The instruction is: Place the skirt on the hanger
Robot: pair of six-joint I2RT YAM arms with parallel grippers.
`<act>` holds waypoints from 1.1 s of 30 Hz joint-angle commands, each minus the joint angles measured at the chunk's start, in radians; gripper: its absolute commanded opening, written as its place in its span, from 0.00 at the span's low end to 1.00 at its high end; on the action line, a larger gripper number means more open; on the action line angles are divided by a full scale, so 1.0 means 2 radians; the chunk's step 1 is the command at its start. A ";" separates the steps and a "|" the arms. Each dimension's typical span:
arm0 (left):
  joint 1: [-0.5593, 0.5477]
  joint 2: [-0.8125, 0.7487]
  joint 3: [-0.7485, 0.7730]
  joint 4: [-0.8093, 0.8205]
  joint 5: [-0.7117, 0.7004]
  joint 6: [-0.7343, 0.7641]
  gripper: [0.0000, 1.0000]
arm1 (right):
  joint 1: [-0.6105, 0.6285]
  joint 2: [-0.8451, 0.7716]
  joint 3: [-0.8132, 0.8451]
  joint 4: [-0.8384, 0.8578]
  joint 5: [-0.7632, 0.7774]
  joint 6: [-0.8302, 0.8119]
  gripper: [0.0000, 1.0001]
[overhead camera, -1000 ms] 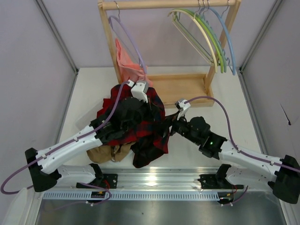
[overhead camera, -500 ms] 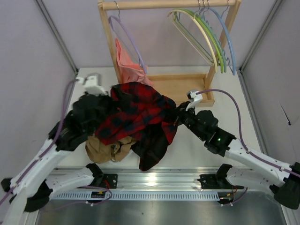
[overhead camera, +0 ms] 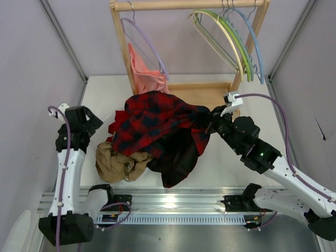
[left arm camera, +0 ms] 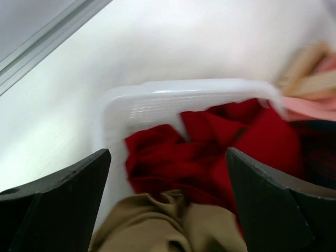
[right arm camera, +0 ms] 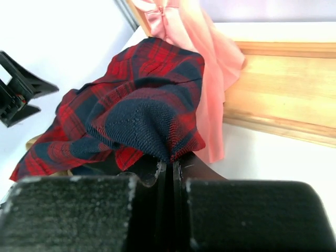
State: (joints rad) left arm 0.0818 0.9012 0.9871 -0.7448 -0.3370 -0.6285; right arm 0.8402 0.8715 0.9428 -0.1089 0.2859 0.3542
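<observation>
The red and black plaid skirt [overhead camera: 157, 126] is draped in a heap across the middle of the table, pulled up toward the right. My right gripper [overhead camera: 211, 122] is shut on a bunched edge of it; in the right wrist view the skirt [right arm camera: 142, 115] rises straight out of the closed right gripper [right arm camera: 170, 168]. Well apart from the skirt, at the table's left side, my left gripper [overhead camera: 88, 125] stands open. Nothing is between the left gripper's [left arm camera: 168, 157] fingers. The cream hanger [overhead camera: 227, 38] hangs on the rack's rail at the back right.
Green and blue hangers [overhead camera: 247, 39] hang beside the cream one. A lilac hanger [overhead camera: 147, 44] carries a salmon-pink garment [overhead camera: 144, 71]. The wooden rack base [overhead camera: 202, 97] lies behind the skirt. A tan cloth [overhead camera: 118, 160] sits at the pile's front left, by a white bin [left arm camera: 157, 94].
The left gripper let go of the skirt, opened and swung away to the left. The right gripper shut on the skirt's edge and drew it right and back.
</observation>
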 commanded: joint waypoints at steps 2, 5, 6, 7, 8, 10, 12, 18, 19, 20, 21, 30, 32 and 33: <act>0.068 0.026 -0.004 -0.014 0.023 -0.006 0.97 | -0.007 -0.003 0.036 -0.017 0.023 -0.019 0.00; 0.106 0.027 -0.040 -0.003 0.044 -0.022 0.96 | -0.016 -0.002 0.045 -0.028 0.015 -0.018 0.00; 0.106 0.020 -0.046 -0.001 0.036 -0.027 0.96 | -0.018 -0.001 0.046 -0.028 0.007 -0.018 0.00; 0.106 0.016 -0.049 -0.001 0.026 -0.031 0.95 | -0.020 0.000 0.048 -0.031 0.001 -0.016 0.00; 0.109 0.014 -0.059 -0.003 0.008 -0.035 0.94 | -0.026 0.001 0.051 -0.034 -0.005 -0.016 0.00; 0.111 0.016 -0.069 0.003 -0.002 -0.032 0.92 | -0.030 0.005 0.052 -0.035 -0.012 -0.011 0.00; 0.119 0.026 -0.093 0.010 -0.006 -0.044 0.89 | -0.034 0.009 0.052 -0.034 -0.013 -0.012 0.00; 0.132 0.055 -0.144 0.079 0.030 -0.071 0.67 | -0.047 0.009 0.072 -0.060 0.006 0.005 0.00; 0.132 0.057 -0.149 0.087 0.030 -0.071 0.57 | -0.050 0.012 0.090 -0.068 0.008 0.010 0.00; 0.132 0.057 -0.151 0.094 0.030 -0.072 0.52 | -0.053 0.014 0.101 -0.077 0.004 0.009 0.00; 0.133 0.058 -0.157 0.107 0.030 -0.072 0.46 | -0.057 0.017 0.111 -0.087 0.002 0.007 0.00; 0.188 0.027 -0.174 0.072 -0.029 -0.153 0.00 | -0.063 0.000 0.221 -0.148 0.067 -0.020 0.00; 0.212 0.011 -0.174 0.059 -0.035 -0.159 0.00 | -0.066 -0.006 0.243 -0.151 0.082 -0.030 0.00; 0.217 0.003 -0.174 0.053 -0.039 -0.161 0.00 | -0.067 -0.014 0.249 -0.151 0.085 -0.033 0.00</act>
State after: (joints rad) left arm 0.4320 0.9653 0.6426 -0.6159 -0.2527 -0.8425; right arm 0.7269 0.9218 1.3205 -0.4694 0.3283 0.3374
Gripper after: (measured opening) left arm 0.152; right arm 0.025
